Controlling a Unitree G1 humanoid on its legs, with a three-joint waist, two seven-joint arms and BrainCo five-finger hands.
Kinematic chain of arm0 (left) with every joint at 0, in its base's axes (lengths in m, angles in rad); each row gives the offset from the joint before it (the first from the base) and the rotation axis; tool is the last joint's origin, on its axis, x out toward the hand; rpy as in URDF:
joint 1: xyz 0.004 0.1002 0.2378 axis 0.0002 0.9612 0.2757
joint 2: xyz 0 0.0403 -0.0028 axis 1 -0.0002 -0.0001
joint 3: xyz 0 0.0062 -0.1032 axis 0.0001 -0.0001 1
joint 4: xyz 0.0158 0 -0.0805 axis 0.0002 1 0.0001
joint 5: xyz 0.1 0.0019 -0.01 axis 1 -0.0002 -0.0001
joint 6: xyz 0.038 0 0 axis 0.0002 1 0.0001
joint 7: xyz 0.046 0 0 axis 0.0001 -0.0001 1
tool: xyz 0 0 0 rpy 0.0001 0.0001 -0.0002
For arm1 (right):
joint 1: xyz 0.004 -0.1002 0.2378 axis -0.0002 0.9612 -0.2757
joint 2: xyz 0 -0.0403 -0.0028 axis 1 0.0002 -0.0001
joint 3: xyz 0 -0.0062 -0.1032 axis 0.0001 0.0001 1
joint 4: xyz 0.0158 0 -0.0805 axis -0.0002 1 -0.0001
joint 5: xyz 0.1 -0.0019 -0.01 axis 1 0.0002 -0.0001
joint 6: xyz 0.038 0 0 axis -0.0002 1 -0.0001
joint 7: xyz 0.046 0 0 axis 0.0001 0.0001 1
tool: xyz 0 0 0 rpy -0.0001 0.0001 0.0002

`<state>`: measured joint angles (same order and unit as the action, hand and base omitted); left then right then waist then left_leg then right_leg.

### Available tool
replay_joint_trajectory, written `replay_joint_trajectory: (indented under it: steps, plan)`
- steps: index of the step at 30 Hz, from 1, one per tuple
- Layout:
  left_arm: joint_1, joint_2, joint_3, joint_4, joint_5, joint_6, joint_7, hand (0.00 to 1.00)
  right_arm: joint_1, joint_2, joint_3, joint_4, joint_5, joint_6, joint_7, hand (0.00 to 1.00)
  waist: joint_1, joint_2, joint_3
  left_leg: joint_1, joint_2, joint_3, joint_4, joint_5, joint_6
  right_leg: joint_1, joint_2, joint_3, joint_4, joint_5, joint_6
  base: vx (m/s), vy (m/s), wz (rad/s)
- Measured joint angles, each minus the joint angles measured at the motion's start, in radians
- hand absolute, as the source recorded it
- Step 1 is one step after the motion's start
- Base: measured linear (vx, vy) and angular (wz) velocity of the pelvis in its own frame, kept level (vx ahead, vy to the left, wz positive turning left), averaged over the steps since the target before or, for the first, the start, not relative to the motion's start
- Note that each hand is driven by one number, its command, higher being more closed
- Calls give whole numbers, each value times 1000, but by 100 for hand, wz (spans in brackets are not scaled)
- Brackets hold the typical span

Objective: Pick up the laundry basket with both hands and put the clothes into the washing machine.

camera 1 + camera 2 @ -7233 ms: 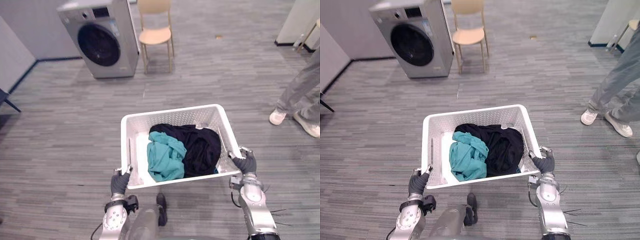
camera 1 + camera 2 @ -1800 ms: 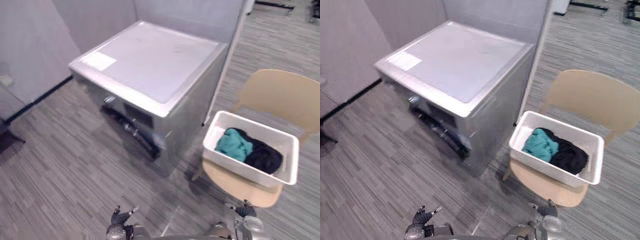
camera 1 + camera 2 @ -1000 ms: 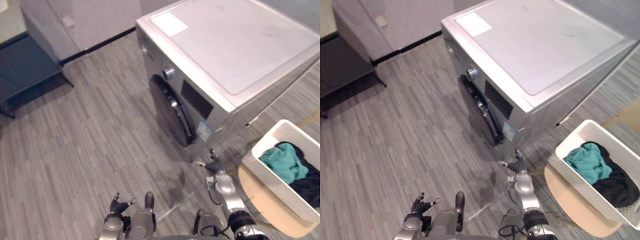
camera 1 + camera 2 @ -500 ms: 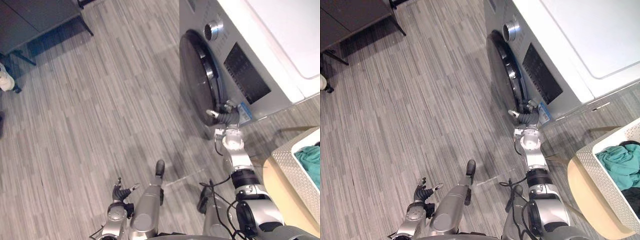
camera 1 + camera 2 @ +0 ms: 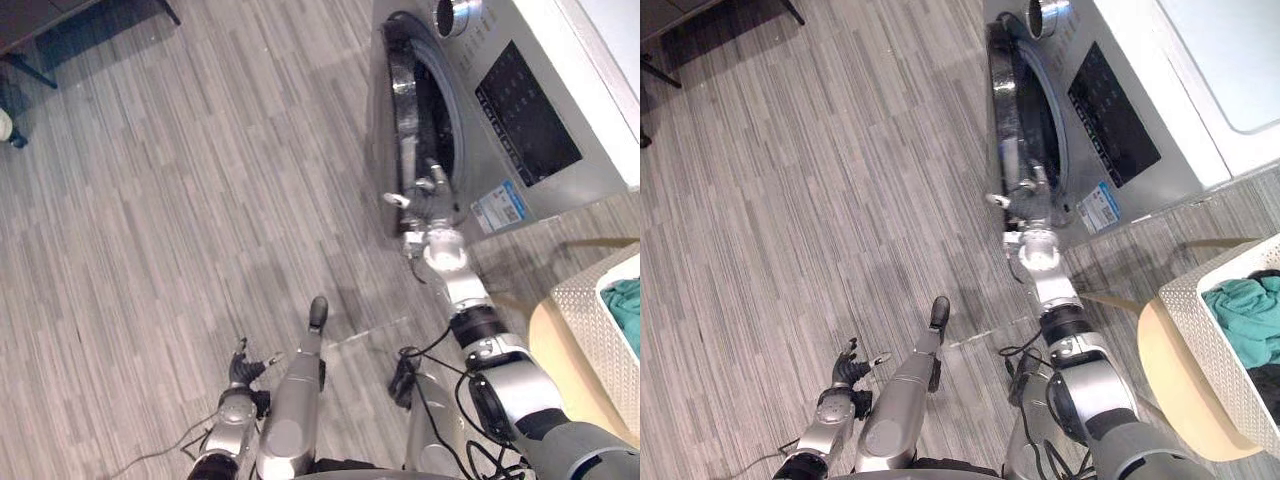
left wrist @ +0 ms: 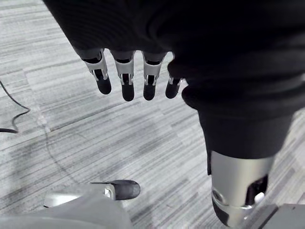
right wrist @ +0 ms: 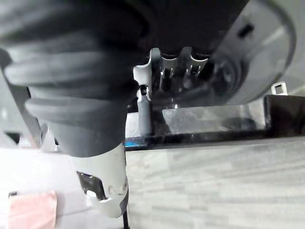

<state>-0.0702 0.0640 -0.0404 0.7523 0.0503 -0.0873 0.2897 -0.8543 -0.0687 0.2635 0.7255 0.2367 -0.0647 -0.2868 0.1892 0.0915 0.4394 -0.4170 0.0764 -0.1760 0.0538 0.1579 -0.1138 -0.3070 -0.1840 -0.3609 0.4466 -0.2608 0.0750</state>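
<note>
Low by the floor, left hand (image 5: 243,368) hangs open, idle. Right hand (image 5: 432,200) sits at the ajar washing machine door (image 5: 408,110) rim; fingers spread, not gripping. Laundry basket (image 5: 1200,300) with clothes (image 5: 1245,310) rests on chair (image 5: 1170,390), well to its right; right arm nearer.

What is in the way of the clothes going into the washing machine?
The washing machine's door is only partly open, standing across the opening. The right hand is at its edge. The clothes lie in the basket on the chair.
</note>
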Motion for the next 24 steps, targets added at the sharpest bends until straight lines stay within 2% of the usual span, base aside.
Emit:
replay_joint_trajectory:
  steps: [3,5,6,9,11,14,17,19,20,21,23,24]
  plan:
    - [-19,-1,-2,-8,0,-3,3,0,-109,82,85,-6,11,-6,46,0,64,0,0,-27,-8,-56,-2,7,-14,0,-6,-57,25,-37,-6,23,-85,59]
    - [-30,-1,-10,-10,0,-3,6,0,-171,142,119,-22,29,-9,69,0,96,0,0,-36,-17,-84,-3,6,-19,5,-15,-82,43,-60,-6,43,-95,67]
    - [-38,-5,-24,-27,0,-4,12,0,-208,190,134,-79,53,-27,77,0,117,0,0,-42,-29,-114,-3,6,-22,16,-31,-109,61,-87,-3,65,-131,93]
    - [-45,-23,-40,-59,0,-7,19,0,-236,215,164,-186,91,-77,91,0,140,0,0,-46,-53,-158,-2,9,-28,42,-49,-149,77,-106,4,57,-68,70]
    - [-49,-36,-40,-71,0,-8,18,0,-238,215,154,-225,105,-93,85,0,141,0,0,-50,-59,-165,-2,9,-28,41,-52,-149,77,-106,5,23,-12,22]
    - [-76,-40,-41,-79,0,-9,19,0,-220,212,131,-293,107,-100,50,0,120,-11,7,-58,-57,-136,3,10,-27,21,-56,-124,76,-106,5,-28,23,-29]
    - [-143,-37,-50,-81,-15,-8,24,0,-107,152,147,-416,74,-115,41,0,85,-36,22,-57,-25,-84,15,9,-27,1,-25,-62,45,-71,-1,-93,23,-63]
    - [-235,-18,-93,-85,-22,-7,28,0,36,68,182,-486,19,-114,50,0,39,-54,32,-58,8,-40,15,9,-27,-20,9,-10,13,-35,-11,-115,24,-77]
    - [-263,-10,-106,-85,-21,-6,32,0,85,48,182,-502,0,-114,52,0,31,-62,36,-58,16,-26,14,10,-27,-31,14,7,10,-25,-10,-123,22,-82]
    - [-318,7,-115,-88,-21,-6,42,0,187,13,180,-524,-32,-113,56,0,10,-77,45,-59,29,3,13,9,-26,-50,26,39,5,-12,-13,-100,9,-74]
    - [-423,54,-108,-89,-21,-6,47,0,354,-25,153,-528,-75,-101,75,0,-32,-105,59,-60,43,50,7,10,-25,-86,40,91,3,8,-13,-112,15,-81]
    - [-451,70,-106,-88,-21,-5,53,0,400,-32,135,-527,-96,-98,78,0,-43,-110,62,-61,48,63,5,10,-25,-97,46,105,-2,17,-15,-95,3,-79]
